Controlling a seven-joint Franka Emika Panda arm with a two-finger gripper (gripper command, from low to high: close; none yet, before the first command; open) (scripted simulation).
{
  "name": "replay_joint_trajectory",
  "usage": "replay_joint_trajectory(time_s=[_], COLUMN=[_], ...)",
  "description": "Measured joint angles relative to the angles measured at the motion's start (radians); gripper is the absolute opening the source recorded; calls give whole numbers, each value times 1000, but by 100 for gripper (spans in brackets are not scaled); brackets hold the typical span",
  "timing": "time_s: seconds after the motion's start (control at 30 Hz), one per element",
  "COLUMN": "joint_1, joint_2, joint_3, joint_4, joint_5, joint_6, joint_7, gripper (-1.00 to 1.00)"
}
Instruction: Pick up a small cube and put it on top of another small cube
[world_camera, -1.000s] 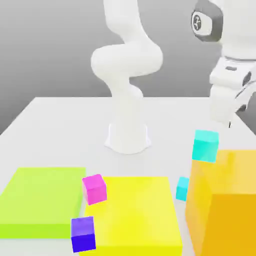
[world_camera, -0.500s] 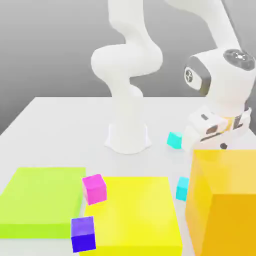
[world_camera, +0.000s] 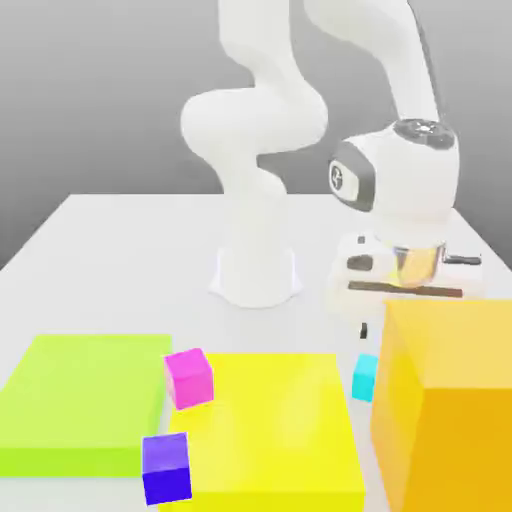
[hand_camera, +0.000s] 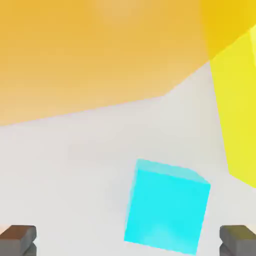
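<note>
Fingers (hand_camera: 18, 239) spread wide, released, flanking a smooth matte cyan cube (hand_camera: 166, 205); glossy orange block (world_camera: 450, 400) alongside.

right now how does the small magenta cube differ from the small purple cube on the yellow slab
The small magenta cube is pink-magenta and sits farther back, at the flat yellow slab's rear corner beside the lime slab. The small purple cube is violet-blue and sits nearer, at the front corner. Both look alike in size, plain and upright.

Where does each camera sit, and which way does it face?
Exterior view: off the arm, facing the arm's base across the table; the arm and gripper show behind the orange block.
Hand view: on the hand, looking down at a cyan cube between open fingertips.
Shared: orange block, yellow block, table.
</note>
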Motion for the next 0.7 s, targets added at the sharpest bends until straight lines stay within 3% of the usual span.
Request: replay_joint_trajectory(time_s=[0.23,0.43,0.53,0.57,0.7], joint_1=[-24,74,136,148,148], joint_2=[95,227,294,309,309], joint_3=[-26,-157,-217,-227,-227], joint_4=[-29,-2,5,7,7], joint_5=[-186,-320,-324,-326,-327], joint_6=[100,205,261,273,275], joint_7=[207,305,315,319,320], gripper=[0,0,0,-100,-100])
